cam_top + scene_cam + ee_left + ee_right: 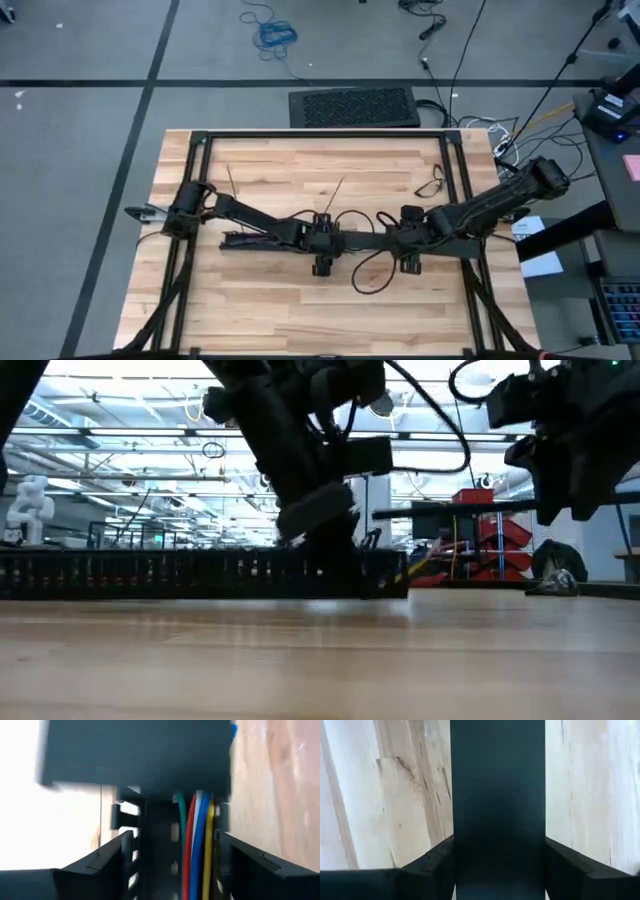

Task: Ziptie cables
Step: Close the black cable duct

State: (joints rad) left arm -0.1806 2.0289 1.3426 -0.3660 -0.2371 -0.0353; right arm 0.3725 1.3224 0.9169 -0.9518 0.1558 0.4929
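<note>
The wooden table (300,300) carries everything, and across its middle lies the long black slotted bar (260,238), running from near the left edge toward the centre and ending about under the left gripper. The left arm reaches in from the left edge and sets the left gripper (321,243) down over the bar at the table's centre; the right arm comes from the right edge, with the right gripper (409,243) on the same line, just beside the left one.

The cables (196,845) lie inside the bar's channel — the left wrist view shows green, red, white, blue and yellow wires running side by side between that gripper's two fingers (100,865). Those fingers stand spread on either side of the bar, and no grip on anything shows. The right gripper's fingers (427,862) flank a flat dark strip, seemingly the bar's cover, hard against its sides, and hold it up above the table.

As to progress, the judgement is that it is early or midway: two straight zipties (232,180) stick up at the bar's far side, not yet fastened, and a small dark loop (432,184) rests near the far right corner. No fastened tie is visible round the wires.

Much is hidden — the bar's right end sits under the left gripper, the low view shows the bar and the strip only edge-on, and a thin dark cable (372,272) looping toward the near edge may be the arm's own lead.
</note>
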